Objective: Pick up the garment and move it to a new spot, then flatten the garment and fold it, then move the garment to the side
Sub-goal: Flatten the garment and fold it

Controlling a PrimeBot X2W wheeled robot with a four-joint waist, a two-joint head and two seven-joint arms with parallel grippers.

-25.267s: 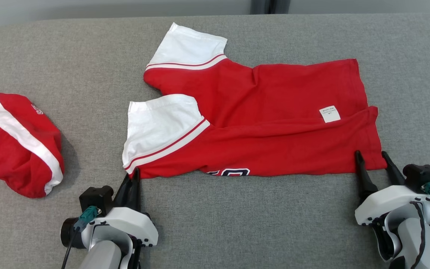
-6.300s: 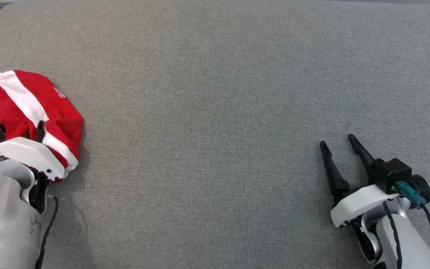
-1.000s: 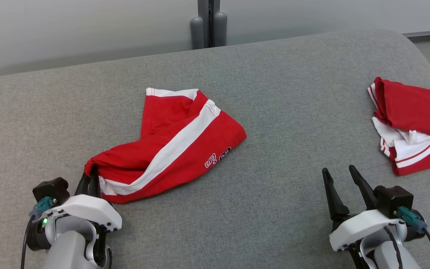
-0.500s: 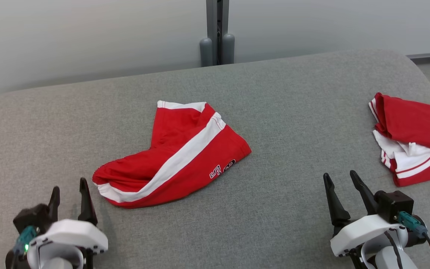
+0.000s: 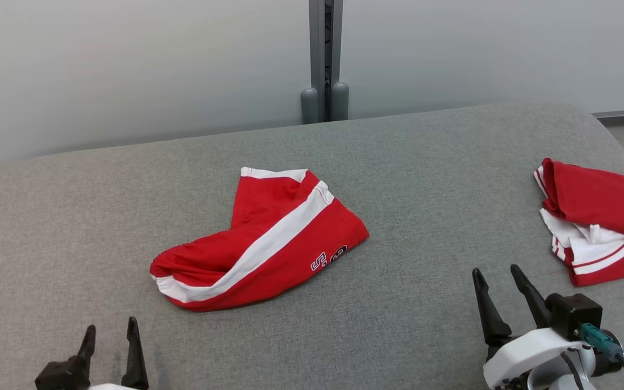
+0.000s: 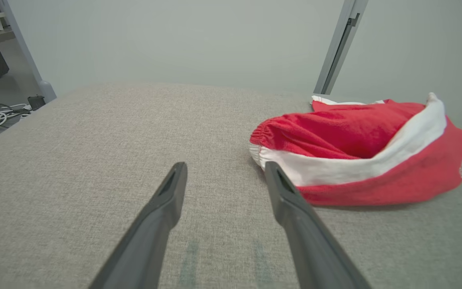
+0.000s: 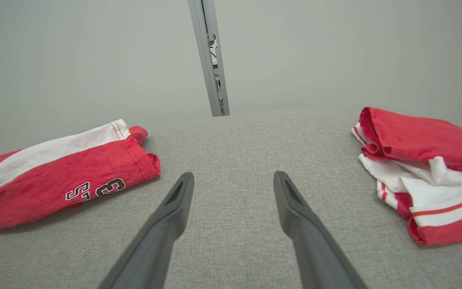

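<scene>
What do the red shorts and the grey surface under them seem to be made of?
Shorts: soft knit fabric, likely cotton jersey, matte; they slump in folds, with a gathered waistband. Surface: woven grey upholstery cloth, matte; a fine flecked weave shows, perhaps padded, given its rounded edge.

Red-and-white shorts crumpled on grey surface, folded jersey at right edge

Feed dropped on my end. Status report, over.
Left claw open, empty. Right claw open, empty. Red shorts bunched on grey table, touching neither claw. Folded red shirt far right, apart from shorts.
</scene>
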